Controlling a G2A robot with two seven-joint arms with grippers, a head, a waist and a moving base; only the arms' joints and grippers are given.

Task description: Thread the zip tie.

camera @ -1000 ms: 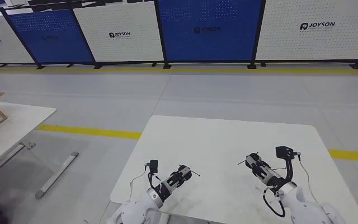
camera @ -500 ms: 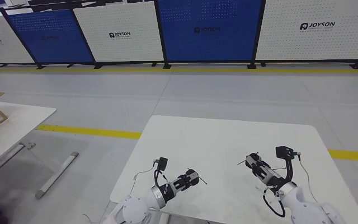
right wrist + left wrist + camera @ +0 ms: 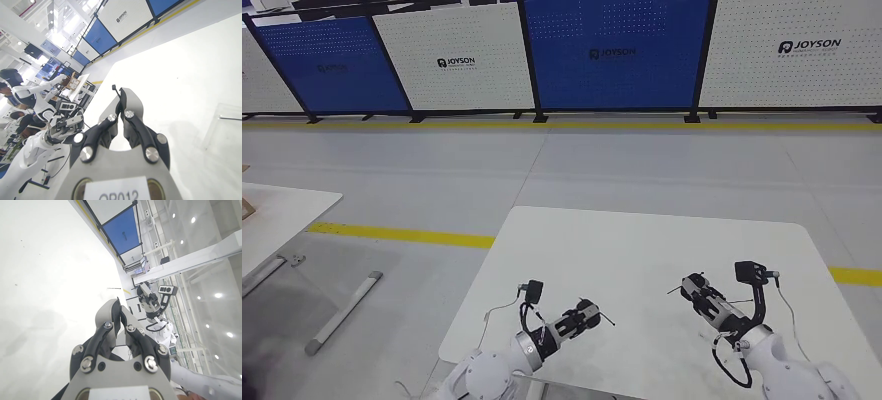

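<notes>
Both arms rest over the near part of the white table (image 3: pixel 642 250). My right gripper (image 3: pixel 694 288) (image 3: pixel 121 92) is shut on a black zip tie (image 3: pixel 114 88), whose square head pokes out past the fingertips toward the other arm. My left gripper (image 3: pixel 585 315) (image 3: pixel 119 303) is shut as well, and a thin black zip tie strip (image 3: pixel 608 322) sticks out of it toward the right gripper. A short black strip (image 3: pixel 114 288) shows just beyond the left fingertips; I cannot tell which tie it belongs to. A gap of bare table separates the two grippers.
A clear plastic box (image 3: pixel 226 125) stands on the table beside my right gripper, with another black tie (image 3: pixel 230 119) in it. The table's near edge runs close under both arms. The far half of the table is bare.
My left gripper has moved right and slightly nearer, closing part of the gap to the right gripper, with the strip still in it. The right arm has kept still.
</notes>
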